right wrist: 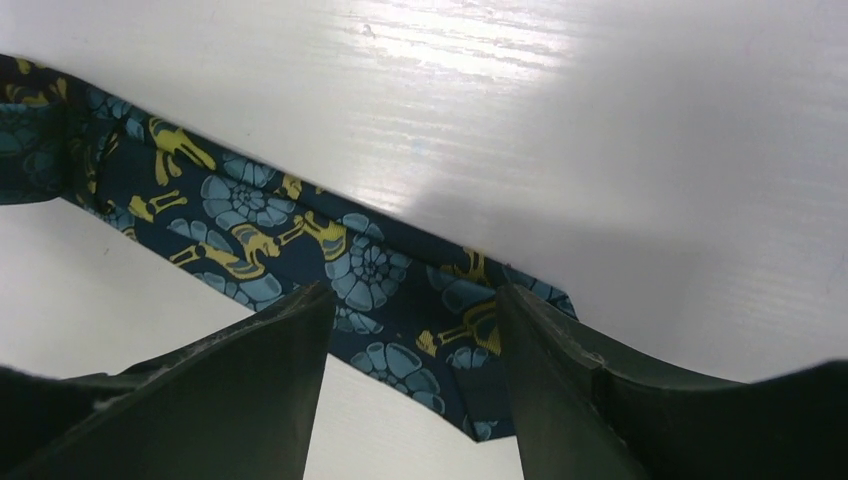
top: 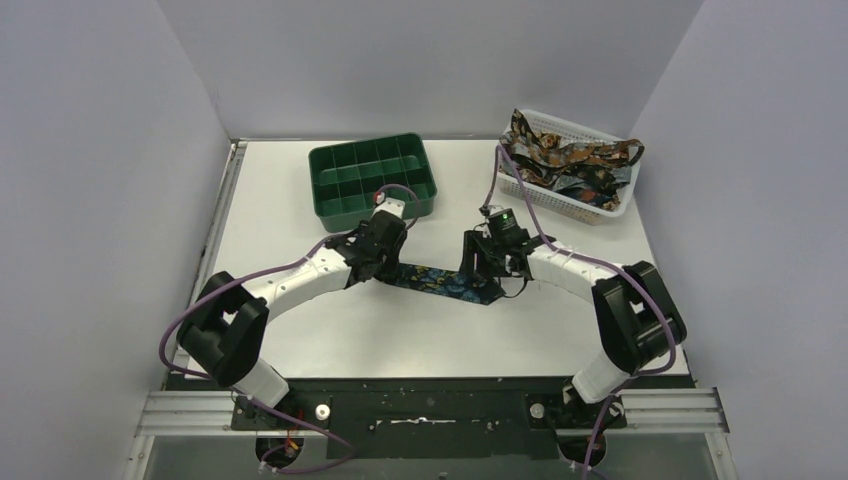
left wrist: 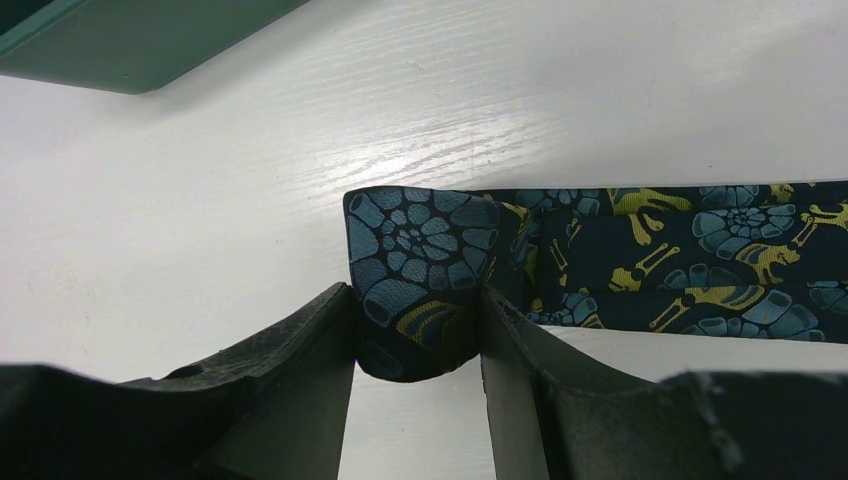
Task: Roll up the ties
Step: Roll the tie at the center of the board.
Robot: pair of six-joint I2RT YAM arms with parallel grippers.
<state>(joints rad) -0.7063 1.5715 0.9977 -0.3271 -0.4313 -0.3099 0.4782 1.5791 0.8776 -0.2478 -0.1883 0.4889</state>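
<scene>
Tie [top: 440, 282] lies flat on bench [top: 420, 340] between my arms. Left end effector [left wrist: 415, 296] is clenched on its folded end. Right end effector [right wrist: 412, 300] is released, straddling the pointed end. Fabric judged light, limp and slippery: grip across the fold and keep it taut.
</scene>
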